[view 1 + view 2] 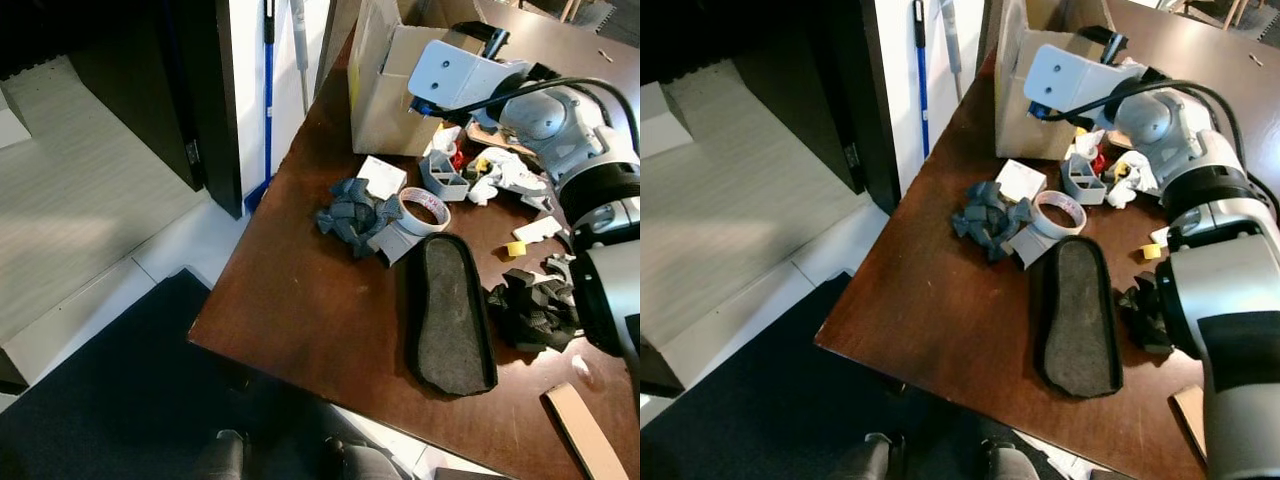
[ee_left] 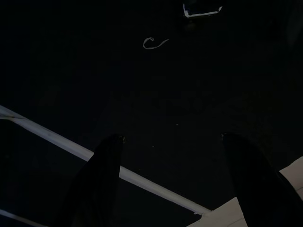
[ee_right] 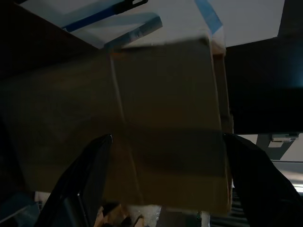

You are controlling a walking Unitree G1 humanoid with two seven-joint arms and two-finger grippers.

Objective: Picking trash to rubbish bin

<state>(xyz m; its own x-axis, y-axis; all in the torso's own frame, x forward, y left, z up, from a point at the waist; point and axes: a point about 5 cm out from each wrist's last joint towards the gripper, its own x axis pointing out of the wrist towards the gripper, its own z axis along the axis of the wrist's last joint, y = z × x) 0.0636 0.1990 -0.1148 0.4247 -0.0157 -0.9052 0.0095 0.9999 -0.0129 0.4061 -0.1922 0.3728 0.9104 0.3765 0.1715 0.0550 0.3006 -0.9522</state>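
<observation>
Trash lies scattered on the brown table (image 1: 300, 300): a crumpled dark grey lump (image 1: 352, 215), a tape roll (image 1: 424, 210), a long black insole (image 1: 452, 312), white crumpled paper (image 1: 505, 172) and a black crumpled lump (image 1: 535, 305). An open cardboard box (image 1: 390, 90) stands at the table's far edge. My right arm reaches over the litter, with its gripper (image 1: 490, 38) up by the box. In the right wrist view the gripper (image 3: 166, 137) is open, the box's brown side (image 3: 161, 113) close ahead and nothing held. My left gripper (image 2: 171, 137) hangs open in the dark.
A white card (image 1: 381, 177) and a small yellow bit (image 1: 516, 248) also lie on the table. A cardboard strip (image 1: 585, 430) rests at the near right corner. Left of the table stand a blue broom handle (image 1: 268, 90) and a black cabinet (image 1: 190, 90). A dark mat (image 1: 110, 400) covers the floor.
</observation>
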